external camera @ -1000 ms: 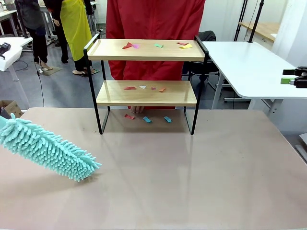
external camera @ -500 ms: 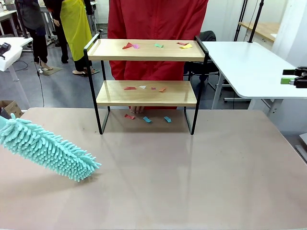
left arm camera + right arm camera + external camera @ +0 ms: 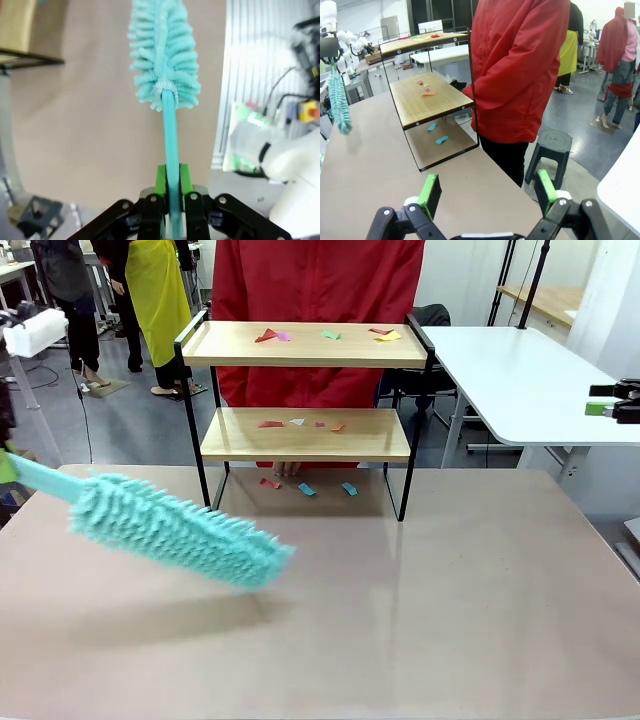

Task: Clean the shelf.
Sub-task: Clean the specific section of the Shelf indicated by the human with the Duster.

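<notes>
Left gripper [image 3: 172, 172]: fingers were closed on the thin teal handle of the duster.
Duster [image 3: 180, 530]: teal chenille head, motion-blurred, was tilted with its tip lower, held above the left part of the counter [image 3: 450, 620], with a shadow under it.
Shelf [image 3: 305, 435]: two wooden boards in a black frame, stood at the counter's far middle.
Paper scraps [image 3: 327, 335]: coloured bits lay on the top board, the lower board and the counter beneath the shelf.
Person [image 3: 320, 280]: in a red jacket, stood just behind the shelf.
Right gripper [image 3: 485, 192]: fingers were spread wide, gripping nothing.
</notes>
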`<action>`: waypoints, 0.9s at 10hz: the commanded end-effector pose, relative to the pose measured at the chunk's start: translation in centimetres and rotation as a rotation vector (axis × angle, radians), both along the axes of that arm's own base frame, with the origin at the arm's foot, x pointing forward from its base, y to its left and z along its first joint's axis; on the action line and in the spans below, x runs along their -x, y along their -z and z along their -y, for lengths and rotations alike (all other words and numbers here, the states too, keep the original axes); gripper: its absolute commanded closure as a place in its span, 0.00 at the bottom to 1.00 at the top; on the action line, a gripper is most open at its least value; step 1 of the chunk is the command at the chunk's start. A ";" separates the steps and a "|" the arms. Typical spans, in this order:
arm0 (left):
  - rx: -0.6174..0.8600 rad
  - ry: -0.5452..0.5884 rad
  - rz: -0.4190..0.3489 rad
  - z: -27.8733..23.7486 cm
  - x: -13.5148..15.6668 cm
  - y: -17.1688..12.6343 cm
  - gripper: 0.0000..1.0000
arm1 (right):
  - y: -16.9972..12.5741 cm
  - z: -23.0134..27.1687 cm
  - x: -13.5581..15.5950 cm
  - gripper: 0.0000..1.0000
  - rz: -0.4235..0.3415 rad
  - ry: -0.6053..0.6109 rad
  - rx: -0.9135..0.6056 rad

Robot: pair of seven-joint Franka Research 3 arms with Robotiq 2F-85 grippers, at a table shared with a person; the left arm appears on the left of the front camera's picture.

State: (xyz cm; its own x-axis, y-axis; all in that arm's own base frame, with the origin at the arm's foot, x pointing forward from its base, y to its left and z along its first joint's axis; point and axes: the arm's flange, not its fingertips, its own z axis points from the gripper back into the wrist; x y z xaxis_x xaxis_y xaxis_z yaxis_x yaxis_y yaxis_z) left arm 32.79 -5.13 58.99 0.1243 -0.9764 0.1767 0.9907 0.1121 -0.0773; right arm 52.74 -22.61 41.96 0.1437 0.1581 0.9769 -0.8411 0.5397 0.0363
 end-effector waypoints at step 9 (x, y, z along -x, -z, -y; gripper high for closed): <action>0.295 -0.811 -0.025 19.2 6.3 6.9 0.87 | -0.2 -0.1 -0.1 0.00 0.003 -0.001 0.001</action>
State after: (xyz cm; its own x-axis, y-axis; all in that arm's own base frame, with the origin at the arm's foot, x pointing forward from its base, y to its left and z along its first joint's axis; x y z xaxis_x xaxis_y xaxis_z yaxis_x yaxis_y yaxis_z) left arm 27.27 -22.89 53.57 0.7529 -0.5585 0.3482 0.6468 0.7256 -0.2347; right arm 52.73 -22.64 41.97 0.1436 0.1580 0.9769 -0.8408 0.5401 0.0363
